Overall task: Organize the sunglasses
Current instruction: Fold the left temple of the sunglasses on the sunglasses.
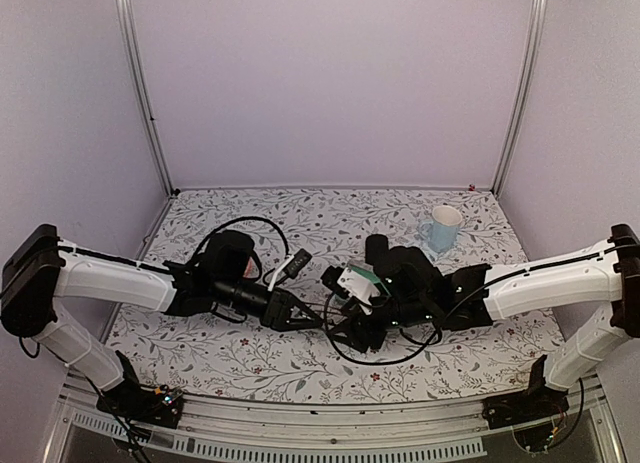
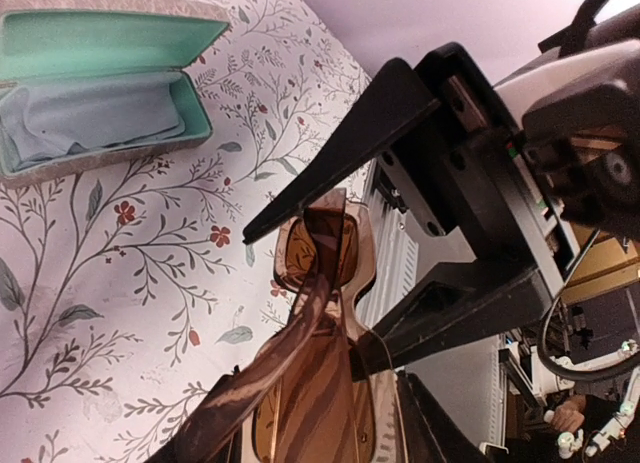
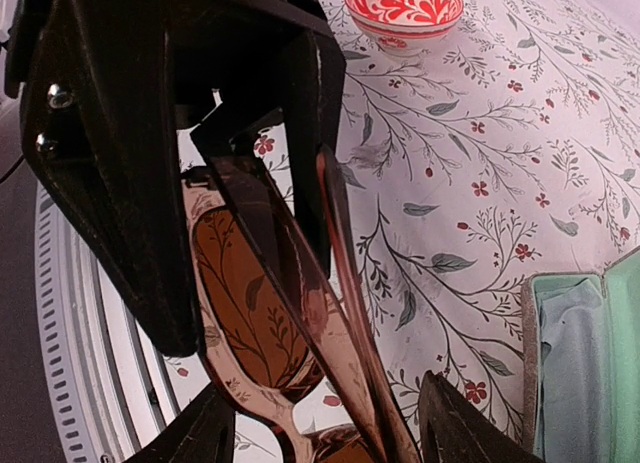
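— So, where are the sunglasses (image 2: 318,253)?
— Aloft at near centre; left gripper (image 3: 250,283) pinches them and right gripper (image 2: 312,291) is closing around them, tip to tip.
— And around?
— Floral tabletop (image 1: 250,368) beneath, pale lilac walls (image 1: 330,83) behind.

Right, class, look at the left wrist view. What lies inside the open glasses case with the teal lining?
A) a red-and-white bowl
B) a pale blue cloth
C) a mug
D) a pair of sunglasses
B: the open glasses case has a crumpled pale blue cloth lying in its lower half, and none of the other three things is inside it.
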Motion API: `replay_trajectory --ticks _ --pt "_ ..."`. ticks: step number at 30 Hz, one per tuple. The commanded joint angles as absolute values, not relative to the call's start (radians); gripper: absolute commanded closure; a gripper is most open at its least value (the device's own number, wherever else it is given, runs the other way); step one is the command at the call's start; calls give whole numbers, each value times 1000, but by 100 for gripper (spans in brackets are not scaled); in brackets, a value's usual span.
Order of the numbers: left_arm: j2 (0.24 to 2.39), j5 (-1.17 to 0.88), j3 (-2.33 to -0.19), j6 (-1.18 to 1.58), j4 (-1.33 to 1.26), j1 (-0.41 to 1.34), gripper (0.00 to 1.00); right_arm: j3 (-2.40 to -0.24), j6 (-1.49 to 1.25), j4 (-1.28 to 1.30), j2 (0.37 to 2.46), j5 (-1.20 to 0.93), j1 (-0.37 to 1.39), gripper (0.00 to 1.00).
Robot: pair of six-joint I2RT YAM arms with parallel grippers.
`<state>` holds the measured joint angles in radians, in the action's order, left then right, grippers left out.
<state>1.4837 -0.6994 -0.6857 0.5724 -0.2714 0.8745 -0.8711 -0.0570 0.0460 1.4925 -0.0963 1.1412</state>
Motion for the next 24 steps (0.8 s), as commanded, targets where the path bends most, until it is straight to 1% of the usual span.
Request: replay_trajectory --ticks 1,3,6,10,12,14,16,19,24 --pt "1509 -735 -718 587 -289 855 85 -923 -16 101 1535 -15 1184 40" --pt "1518 -744 -719 593 -291 852 85 -936 -15 117 1552 15 1192 45" --pt "1534 -764 -718 602 -295 848 85 -942 -15 127 1568 47 1194 49" --pt "1553 -786 -719 613 -298 845 85 -947 -15 133 1566 65 1195 52" --pt "1564 -793 -721 619 -294 843 85 -954 -11 141 1564 72 1197 50" --pt "1574 -802 -724 620 -293 841 85 -961 -11 155 1565 86 1203 44" --pt "1587 -810 -730 622 -291 840 85 -968 13 168 1567 99 1211 41" --pt "1602 -822 -740 624 -285 840 85 -982 32 188 1574 115 1218 41" --pt "1616 -837 -752 624 -278 838 85 -997 45 214 1588 128 1228 46"
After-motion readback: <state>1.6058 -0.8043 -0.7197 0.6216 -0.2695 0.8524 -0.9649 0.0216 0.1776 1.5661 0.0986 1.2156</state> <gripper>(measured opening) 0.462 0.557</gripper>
